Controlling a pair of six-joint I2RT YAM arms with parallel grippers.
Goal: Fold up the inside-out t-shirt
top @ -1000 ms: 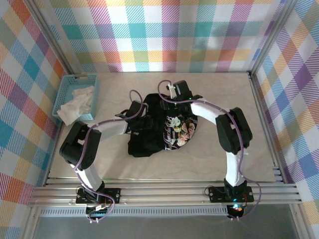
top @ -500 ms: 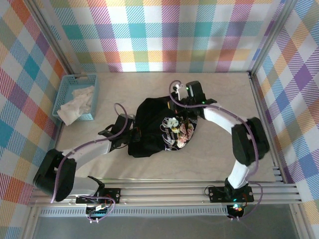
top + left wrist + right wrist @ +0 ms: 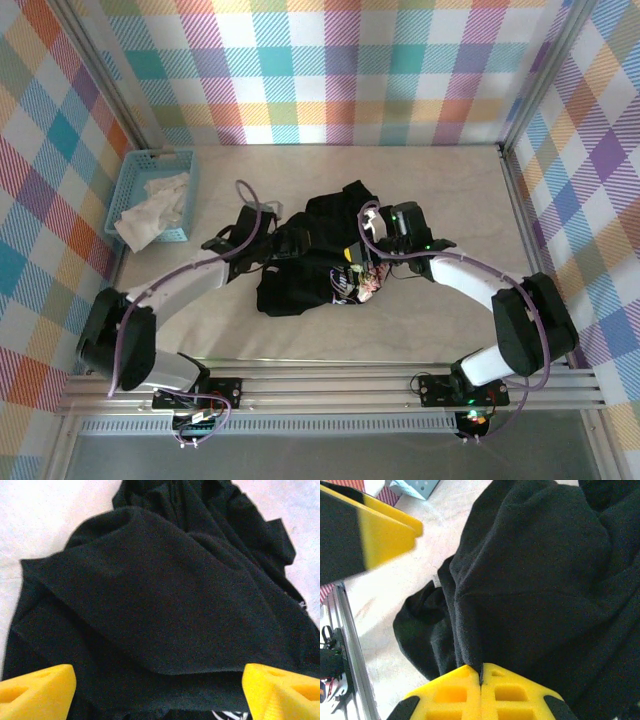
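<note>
Let go of the t-shirt [image 3: 300, 285] with the left pincer [image 3: 160, 690], now spread wide above it. Closed the right pincer [image 3: 481, 677] on a black fold and dragged it over most of the print [image 3: 358, 283]. Left the t-shirt lumpy in the middle of the desk [image 3: 450, 320]. Probably needed flattening first.

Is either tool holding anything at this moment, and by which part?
The right tool pinches a fold of the black t-shirt; which part of it, I cannot tell. The left tool is open, holding nothing.
</note>
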